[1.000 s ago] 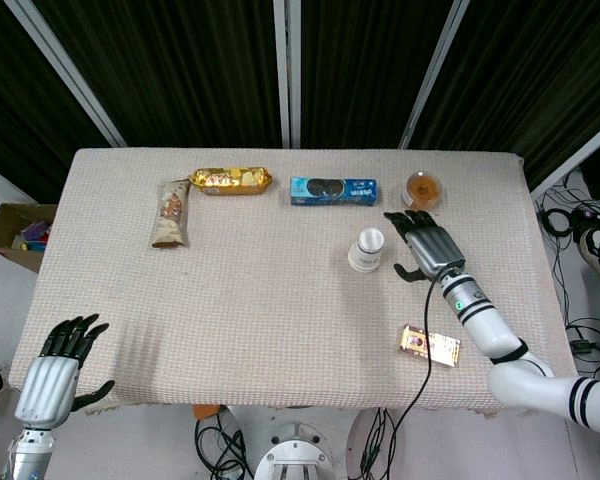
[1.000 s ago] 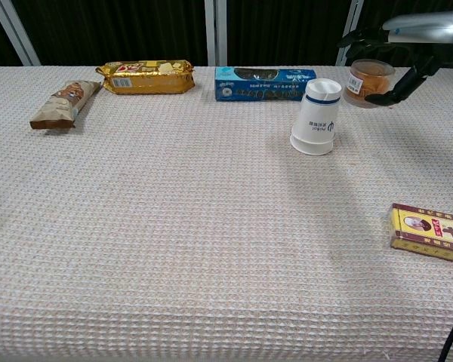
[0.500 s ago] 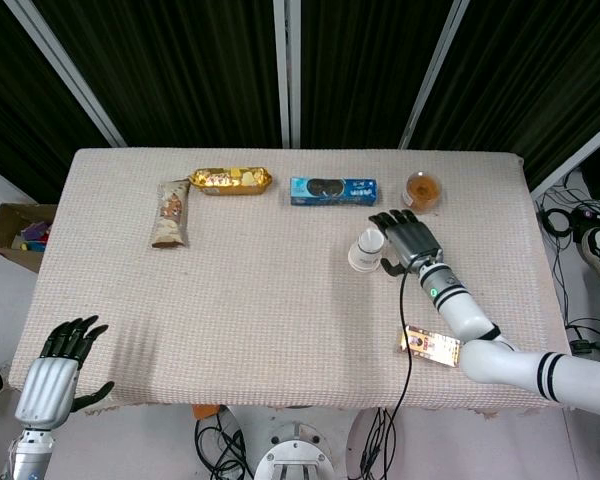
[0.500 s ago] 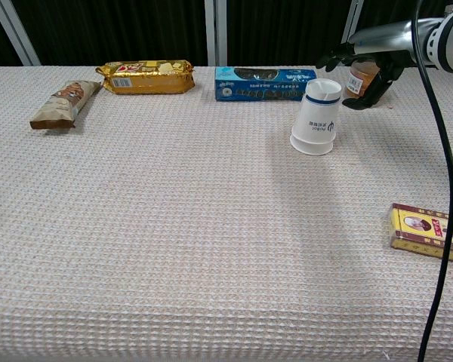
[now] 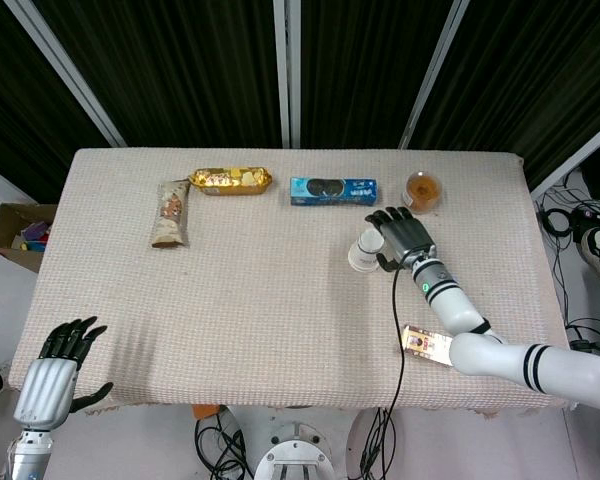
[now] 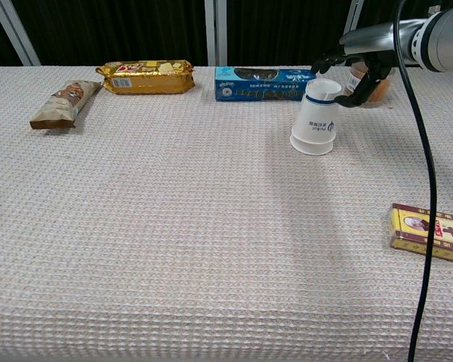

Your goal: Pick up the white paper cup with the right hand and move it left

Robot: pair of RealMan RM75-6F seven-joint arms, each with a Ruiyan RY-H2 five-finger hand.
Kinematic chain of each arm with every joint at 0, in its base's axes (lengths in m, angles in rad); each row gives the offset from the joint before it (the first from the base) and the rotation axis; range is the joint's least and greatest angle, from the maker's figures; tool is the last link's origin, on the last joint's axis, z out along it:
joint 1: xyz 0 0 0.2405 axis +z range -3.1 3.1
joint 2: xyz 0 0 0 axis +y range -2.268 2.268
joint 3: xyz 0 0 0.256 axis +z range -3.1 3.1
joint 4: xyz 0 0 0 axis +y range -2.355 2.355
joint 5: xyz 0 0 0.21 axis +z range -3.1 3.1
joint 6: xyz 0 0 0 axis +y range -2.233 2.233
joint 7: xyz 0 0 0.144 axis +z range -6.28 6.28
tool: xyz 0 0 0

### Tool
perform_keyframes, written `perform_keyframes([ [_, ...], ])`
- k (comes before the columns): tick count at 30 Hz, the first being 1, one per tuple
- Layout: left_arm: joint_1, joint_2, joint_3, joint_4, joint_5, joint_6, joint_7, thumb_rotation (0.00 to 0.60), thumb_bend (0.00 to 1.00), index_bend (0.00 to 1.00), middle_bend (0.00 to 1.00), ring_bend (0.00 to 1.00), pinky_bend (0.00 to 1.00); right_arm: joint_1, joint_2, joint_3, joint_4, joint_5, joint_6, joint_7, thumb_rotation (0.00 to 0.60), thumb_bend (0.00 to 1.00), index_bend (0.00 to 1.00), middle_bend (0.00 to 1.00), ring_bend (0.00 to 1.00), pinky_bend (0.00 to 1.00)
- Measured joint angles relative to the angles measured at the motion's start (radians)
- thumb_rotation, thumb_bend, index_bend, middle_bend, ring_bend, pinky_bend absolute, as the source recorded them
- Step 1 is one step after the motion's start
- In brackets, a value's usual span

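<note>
- A bench covered in a pale woven cloth fills the middle of the head view, with black curtains and slanting metal poles behind it and grey floor at the sides.
- At the far left edge, on the floor beside the bench, sits an open cardboard box with small coloured items inside.
- In the lower left corner the left hand hangs off the near edge of the bench, fingers spread and holding nothing.
- In the upper left of the bench lies a brown snack bar, its long side running away from the camera.
- Just right of it, along the far edge, lies a gold packet of sweets.
- Further right, near the top middle, lies a blue biscuit pack, lengthwise along the far edge.
- The white paper cup stands upside down, mouth on the cloth, right of centre and in front of the blue biscuit pack.
- The right hand is right against the cup's right side; in the chest view its dark fingers curl around the raised base. I cannot tell whether they actually grip it.
- Behind the right hand, near the far right corner, stands a small tub with orange-brown contents.
- In the lower right, near the bench's front edge, lies a flat yellow box, with the right forearm and a black cable passing over it.
</note>
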Motion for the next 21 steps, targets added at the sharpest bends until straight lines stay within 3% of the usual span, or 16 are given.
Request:
perform_keyframes([
  [21,0.011,-0.003,0.003,0.013,-0.004,0.008,-0.011,0.600,0.13,0.19,0.10,0.08,0.13,0.056,-0.001,-0.026,0.004,0.067,0.002,0.013,0.600,0.48,0.28,0.16,0.00,0.04],
])
